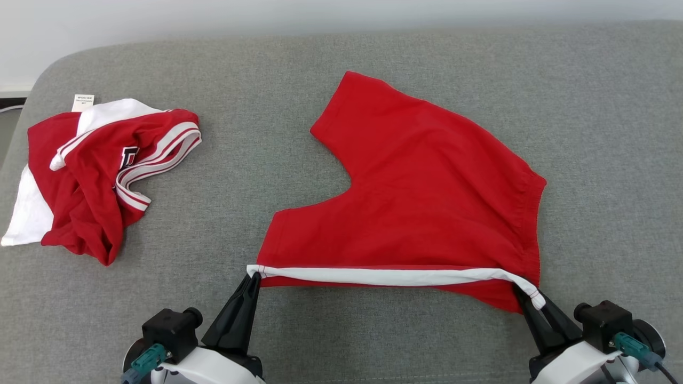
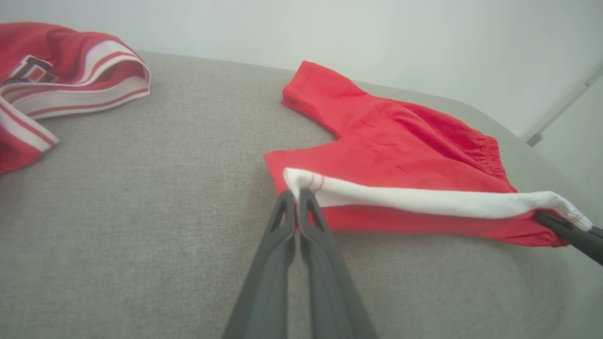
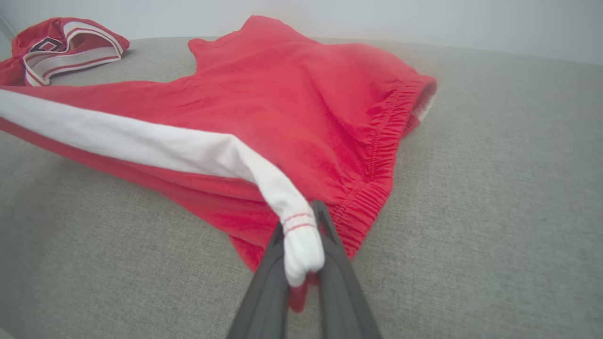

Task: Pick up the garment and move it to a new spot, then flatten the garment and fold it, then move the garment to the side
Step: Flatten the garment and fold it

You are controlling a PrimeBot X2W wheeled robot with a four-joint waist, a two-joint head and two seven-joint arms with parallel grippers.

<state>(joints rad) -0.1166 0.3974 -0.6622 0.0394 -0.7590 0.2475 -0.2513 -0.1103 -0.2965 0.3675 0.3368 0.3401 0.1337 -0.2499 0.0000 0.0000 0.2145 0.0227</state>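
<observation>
Head camera high, facing down over the grey padded surface [image 1: 373, 336], wrist cameras low and close behind left gripper [image 2: 296, 193] and right gripper [image 3: 301, 216], aimed toward 1 and 11 o'clock, all sharing red shorts [image 1: 427, 202], jersey [image 1: 96, 181] at 10 o'clock

A grey fabric sofa [image 1: 480, 64] suggests a home

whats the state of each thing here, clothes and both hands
red shorts: spread mostly flat on the grey cushion, near edge with the white stripe pulled taut between the two hands
left hand: shut on the leg-hem end of the stripe
right hand: shut on the waistband end of the stripe
red and white jersey: crumpled in a heap at the left, untouched
</observation>
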